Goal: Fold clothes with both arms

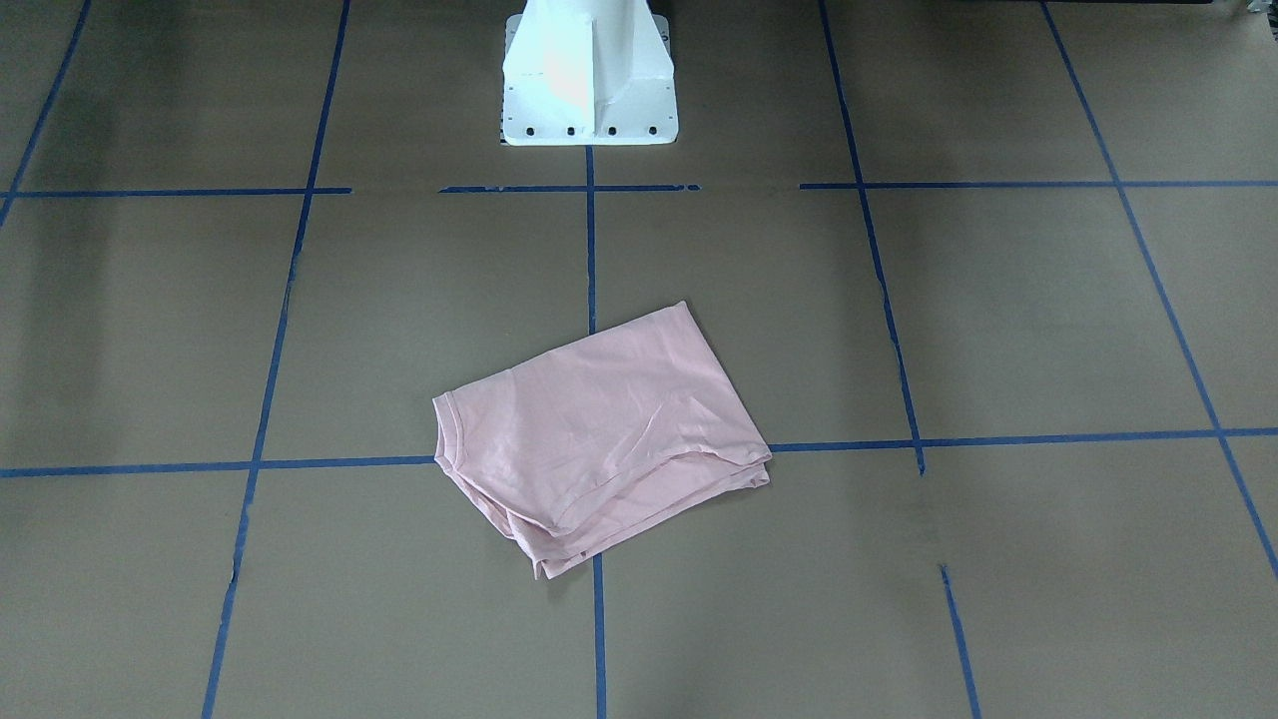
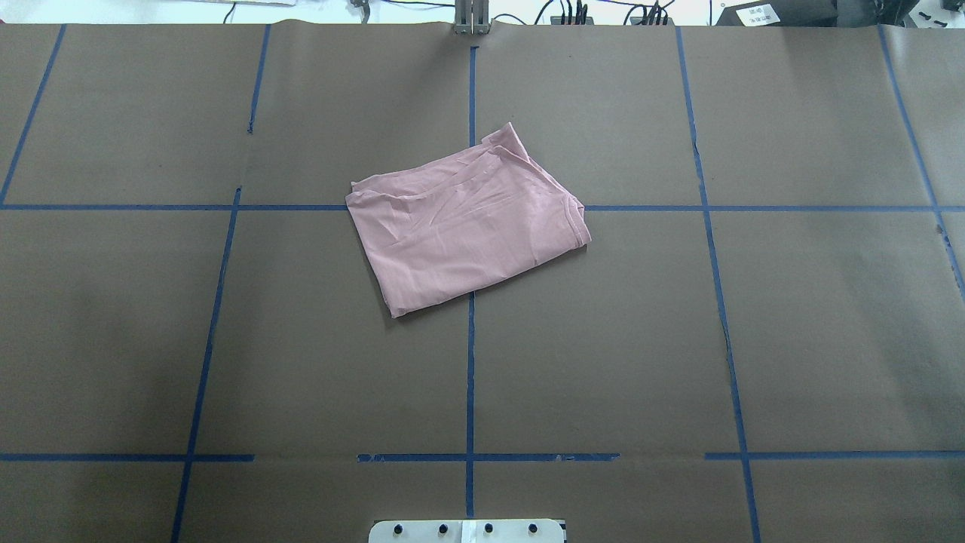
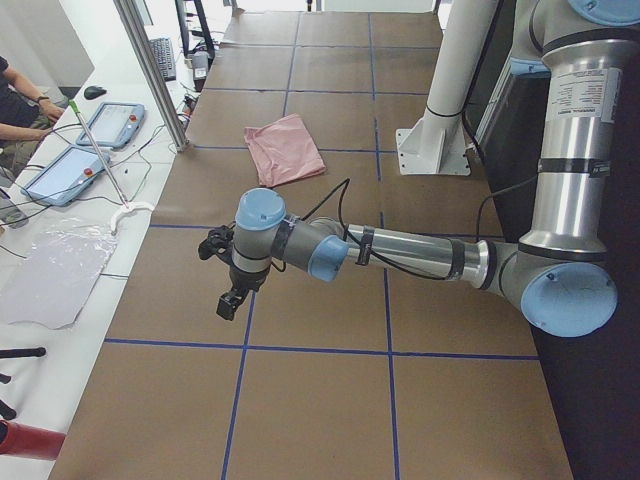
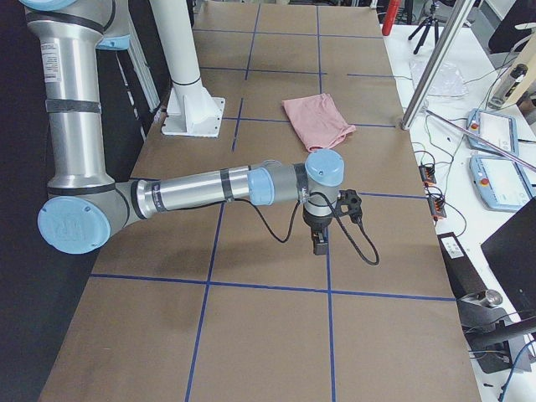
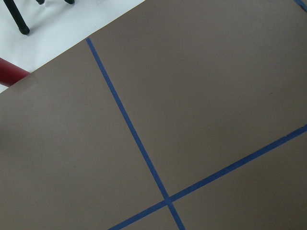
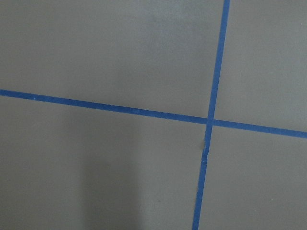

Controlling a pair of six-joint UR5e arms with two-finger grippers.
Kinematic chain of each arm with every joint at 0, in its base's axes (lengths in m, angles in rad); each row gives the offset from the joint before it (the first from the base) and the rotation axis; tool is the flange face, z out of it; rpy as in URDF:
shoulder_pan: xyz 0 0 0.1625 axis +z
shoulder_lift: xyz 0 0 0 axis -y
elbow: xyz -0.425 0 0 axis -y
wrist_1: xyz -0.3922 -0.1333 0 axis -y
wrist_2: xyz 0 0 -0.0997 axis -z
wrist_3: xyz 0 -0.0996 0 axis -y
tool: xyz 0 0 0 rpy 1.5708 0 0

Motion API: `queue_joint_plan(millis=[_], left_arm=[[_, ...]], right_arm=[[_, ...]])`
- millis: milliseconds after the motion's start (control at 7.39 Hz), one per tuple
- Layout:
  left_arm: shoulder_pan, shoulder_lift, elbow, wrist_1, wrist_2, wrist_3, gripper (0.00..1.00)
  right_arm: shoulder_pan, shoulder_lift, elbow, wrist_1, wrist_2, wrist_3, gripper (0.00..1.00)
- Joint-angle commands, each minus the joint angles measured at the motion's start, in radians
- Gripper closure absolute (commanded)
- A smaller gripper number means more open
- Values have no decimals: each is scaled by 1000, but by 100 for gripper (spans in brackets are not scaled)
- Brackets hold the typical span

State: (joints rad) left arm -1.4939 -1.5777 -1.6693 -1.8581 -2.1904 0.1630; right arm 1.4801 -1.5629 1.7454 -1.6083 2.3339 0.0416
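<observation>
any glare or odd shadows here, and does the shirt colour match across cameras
Front-facing view: the white pedestal is blown out, and dark bands fall on the brown paper at left. Overhead view: soft shadows darken the paper at left and right, and the T-shirt reads duskier pink than front-facing. Right wrist view: a faint shadow darkens the lower left; tape lines are sharp.

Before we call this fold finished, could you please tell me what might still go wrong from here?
The T-shirt lies folded but skewed to the tape lines, its stacked edges uneven; another pass might pull the layers apart. The right arm has a black cable hanging in a loose loop beside its pincer, so it could snag cloth on a reach.
</observation>
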Motion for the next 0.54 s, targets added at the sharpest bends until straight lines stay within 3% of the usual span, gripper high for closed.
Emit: queue_joint_plan(millis=[0, 135, 271, 406], left_arm=[[-5, 33, 8, 73, -8, 6, 0], [-34, 24, 7, 196, -9, 9, 0], [-81, 31, 8, 232, -14, 27, 0], [-89, 37, 29, 258, -76, 86, 0]], right_arm=[[0, -11, -12, -8, 2, 1, 0], [0, -14, -32, -4, 4, 0, 0], [5, -17, -36, -4, 4, 0, 0], [23, -37, -38, -4, 19, 0, 0]])
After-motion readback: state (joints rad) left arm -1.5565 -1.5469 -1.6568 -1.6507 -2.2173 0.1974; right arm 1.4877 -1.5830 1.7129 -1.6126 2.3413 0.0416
